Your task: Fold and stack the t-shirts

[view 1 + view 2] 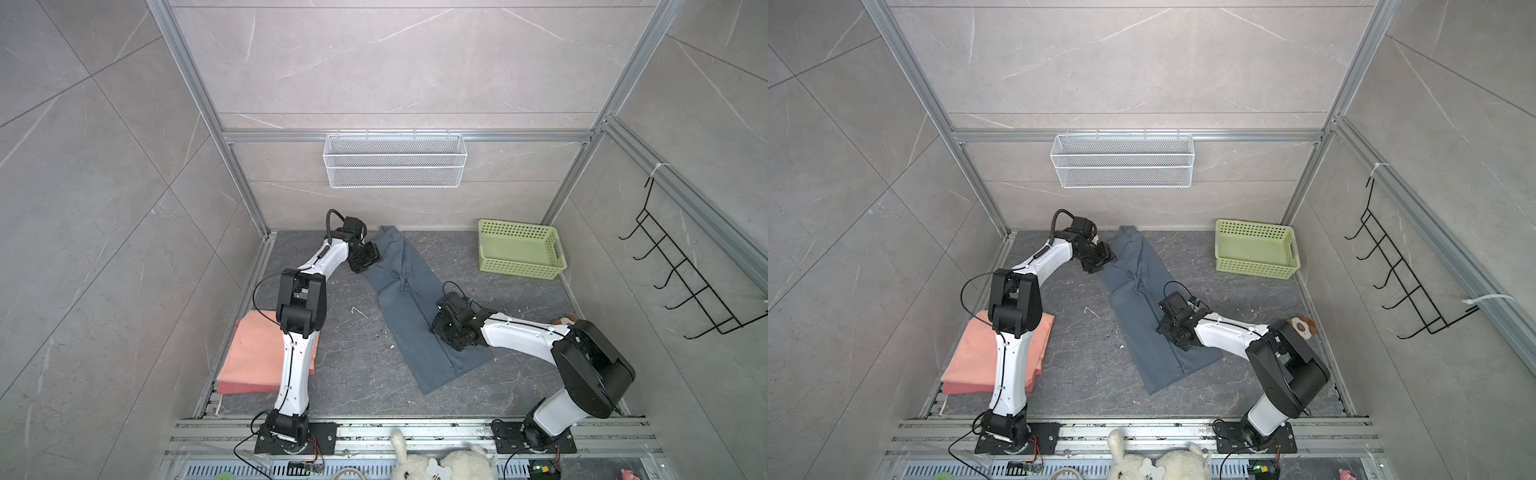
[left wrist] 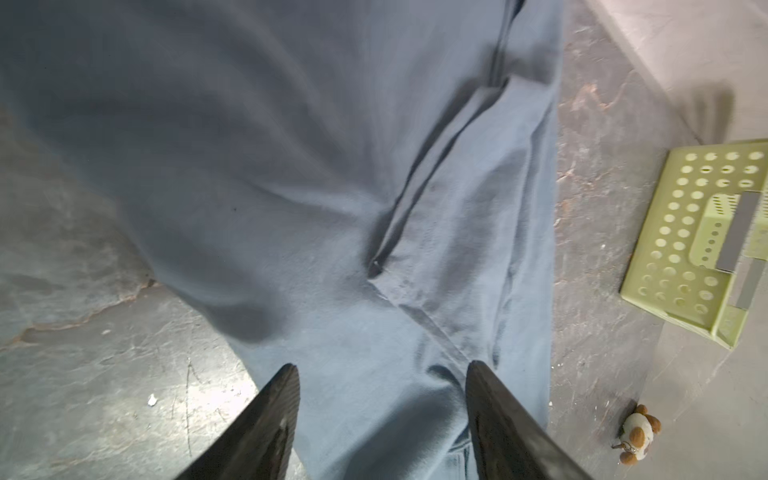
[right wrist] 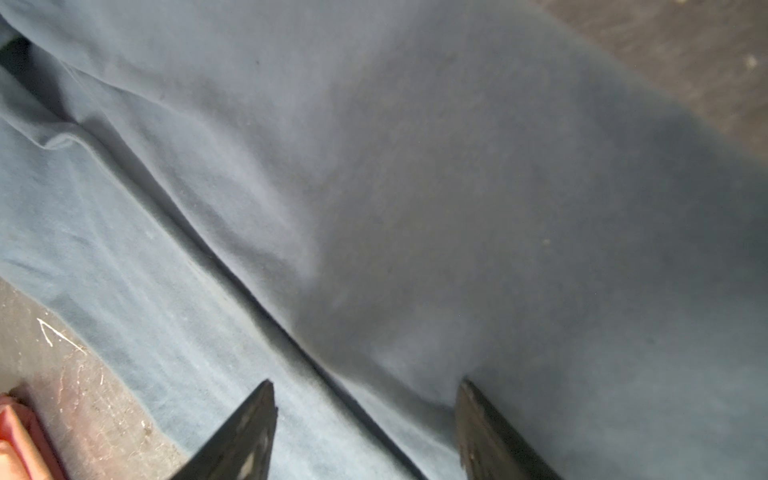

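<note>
The slate blue-grey t-shirt (image 1: 415,303) lies folded into a long strip, running slantwise from the back middle of the table toward the front right. My left gripper (image 1: 366,258) hovers open at the strip's far left edge; in the left wrist view its fingertips (image 2: 291,374) straddle bare cloth with a crease. My right gripper (image 1: 437,328) stands open over the strip's near half, its jaws spread across a long fold line (image 3: 257,299). Neither holds any cloth. Salmon-pink t-shirts (image 1: 253,353) lie folded in a stack at the front left, partly hidden by my left arm.
A pale green basket (image 1: 519,253) sits at the back right. A small brown-and-white plush toy (image 1: 1302,324) lies by the right wall behind my right arm. A wire basket (image 1: 395,160) hangs on the back wall, and a hook rack (image 1: 685,282) on the right wall.
</note>
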You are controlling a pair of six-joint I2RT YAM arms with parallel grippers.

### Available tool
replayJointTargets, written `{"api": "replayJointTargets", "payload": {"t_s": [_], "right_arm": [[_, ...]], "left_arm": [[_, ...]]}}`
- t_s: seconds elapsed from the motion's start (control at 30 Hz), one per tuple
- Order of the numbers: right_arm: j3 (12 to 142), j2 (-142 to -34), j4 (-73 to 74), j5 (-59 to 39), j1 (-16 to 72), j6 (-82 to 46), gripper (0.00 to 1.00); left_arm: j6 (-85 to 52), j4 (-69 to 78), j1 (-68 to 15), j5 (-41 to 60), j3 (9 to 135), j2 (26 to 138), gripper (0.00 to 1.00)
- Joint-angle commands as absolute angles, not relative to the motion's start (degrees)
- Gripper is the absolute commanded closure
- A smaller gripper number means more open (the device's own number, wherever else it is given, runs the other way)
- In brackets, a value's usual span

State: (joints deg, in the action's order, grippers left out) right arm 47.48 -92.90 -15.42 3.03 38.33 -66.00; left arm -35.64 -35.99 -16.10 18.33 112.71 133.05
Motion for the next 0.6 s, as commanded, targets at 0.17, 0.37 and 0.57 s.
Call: {"api": "replayJointTargets", "payload": {"t_s": [0.17,0.37,0.57], "right_arm": [[40.6,-98.4,-27.2,-3.3,44.5,-70.6,0.30],[39.8,-99.9,-26.8,-3.6,50.8,-73.8,0.30],[45.5,-107.4,-27.4,-4.8,57.2,-72.6,0.30]], "left_arm": [[-37.2,-36.5,-15.8,16.7,117.6,140.9,0.34],[-37.1,-37.0,-15.9,21.2,126.1,147.6,0.34],[-39.5,-29.2,-16.9,25.9,128.7,150.8,0.34]]}}
